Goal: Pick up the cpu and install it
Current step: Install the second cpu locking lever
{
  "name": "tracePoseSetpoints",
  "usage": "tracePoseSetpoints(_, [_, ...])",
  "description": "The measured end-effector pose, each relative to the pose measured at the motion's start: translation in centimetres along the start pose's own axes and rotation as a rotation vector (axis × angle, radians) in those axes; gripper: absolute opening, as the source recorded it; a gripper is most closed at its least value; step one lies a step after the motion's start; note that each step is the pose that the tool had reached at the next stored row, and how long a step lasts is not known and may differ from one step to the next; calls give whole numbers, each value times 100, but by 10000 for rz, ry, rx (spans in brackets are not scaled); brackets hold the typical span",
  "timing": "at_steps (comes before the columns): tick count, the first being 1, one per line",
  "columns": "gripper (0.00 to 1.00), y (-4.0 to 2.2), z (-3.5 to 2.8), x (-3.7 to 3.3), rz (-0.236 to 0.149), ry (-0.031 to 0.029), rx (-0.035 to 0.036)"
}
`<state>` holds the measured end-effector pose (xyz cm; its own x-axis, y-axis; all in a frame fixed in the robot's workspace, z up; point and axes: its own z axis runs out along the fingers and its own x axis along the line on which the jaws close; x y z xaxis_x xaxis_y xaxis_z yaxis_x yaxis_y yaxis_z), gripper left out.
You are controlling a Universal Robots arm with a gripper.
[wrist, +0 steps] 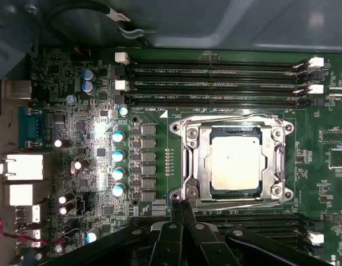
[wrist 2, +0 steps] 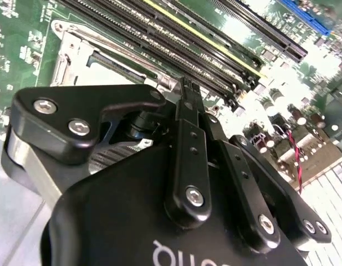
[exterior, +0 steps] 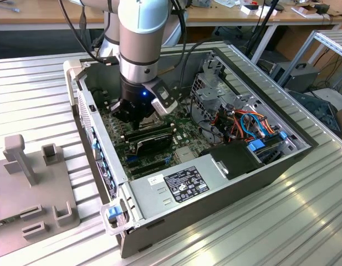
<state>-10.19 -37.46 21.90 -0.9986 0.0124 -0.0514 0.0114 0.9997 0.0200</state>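
cpu (wrist: 235, 166) seated in socket (wrist: 195, 166), pincer (wrist: 182, 208) clenched empty beside it, tips in full view

It looked like a lab or workshop where robots were tried out. An open computer case (exterior: 226, 183) sat on a ribbed metal table (exterior: 37, 83). A big robot arm (exterior: 142, 39) reached down into it. Behind stood wooden desks (exterior: 43, 14) with cables (exterior: 265, 22) and small loose parts.
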Motion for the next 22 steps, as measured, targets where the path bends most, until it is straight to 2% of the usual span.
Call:
tracePoseSetpoints(4, [11, 2, -72, -4, 0, -2, 10])
tracePoseSetpoints(9, [11, 2, -74, -18, 1, 0, 12])
tracePoseSetpoints(13, [11, 5, -58, -286, 0, -1, 11])
tracePoseSetpoints(19, [11, 65, -102, -300, 0, -2, 11])
tracePoseSetpoints(22, [11, 159, -102, -302, 0, 0, 6])
